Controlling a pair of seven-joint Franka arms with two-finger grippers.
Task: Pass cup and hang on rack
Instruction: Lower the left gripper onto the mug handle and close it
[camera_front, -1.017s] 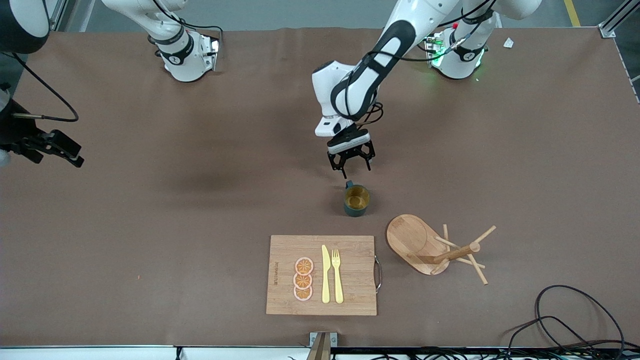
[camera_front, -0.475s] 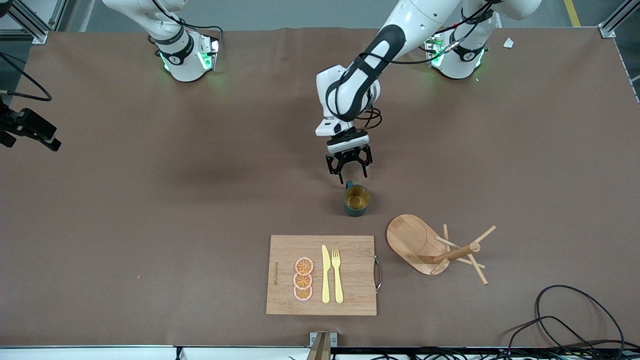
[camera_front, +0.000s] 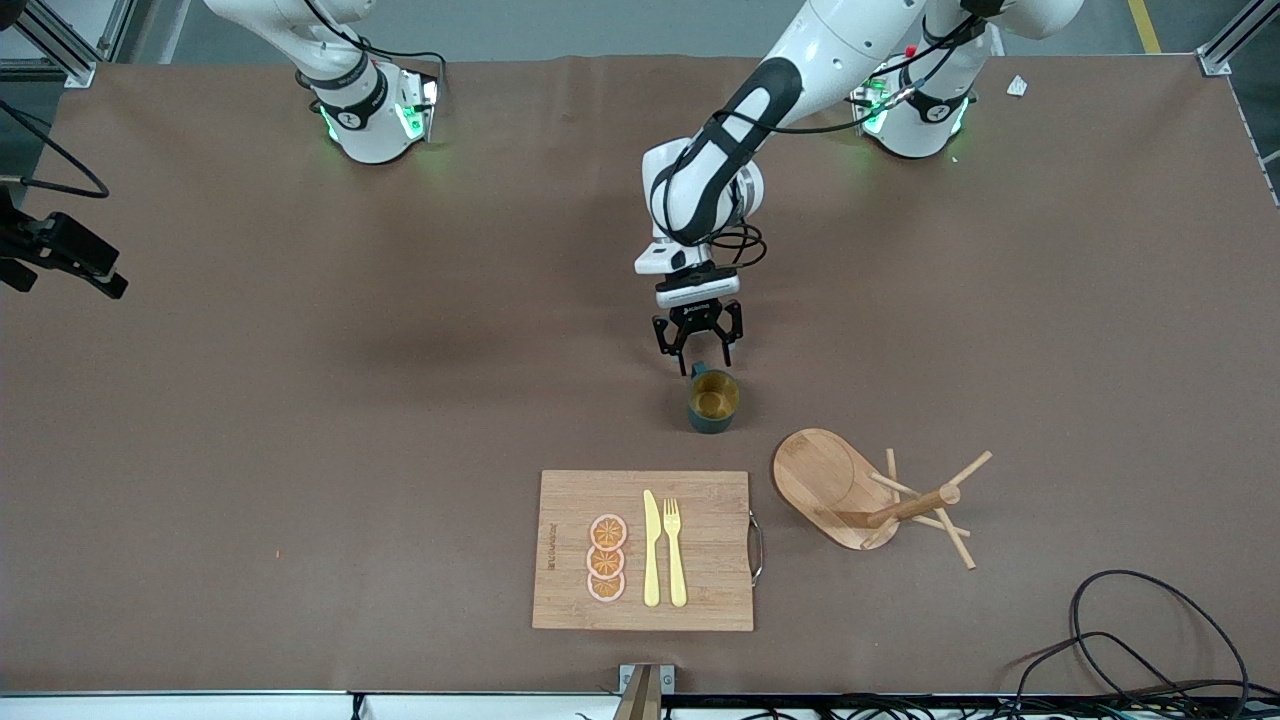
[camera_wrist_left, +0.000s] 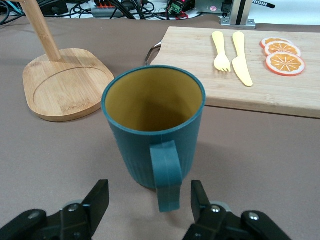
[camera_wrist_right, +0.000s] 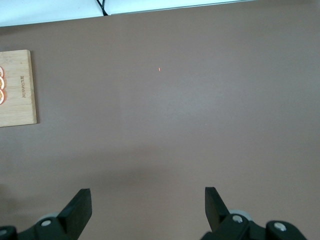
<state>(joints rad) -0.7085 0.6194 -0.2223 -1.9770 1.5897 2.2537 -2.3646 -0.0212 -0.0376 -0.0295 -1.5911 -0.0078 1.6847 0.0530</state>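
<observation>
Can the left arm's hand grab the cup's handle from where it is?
Probably yes. The left hand is open and low, right beside the cup, whose handle points between its fingers. Nothing stands between them.

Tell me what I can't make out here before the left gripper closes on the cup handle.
- Rack pegs: cut off by the top edge in the left wrist view; only post and base show.
- Cup bottom: hidden by its own walls and handle in that view.
- Right gripper: in the front view, at the frame edge, too dark to read.
</observation>
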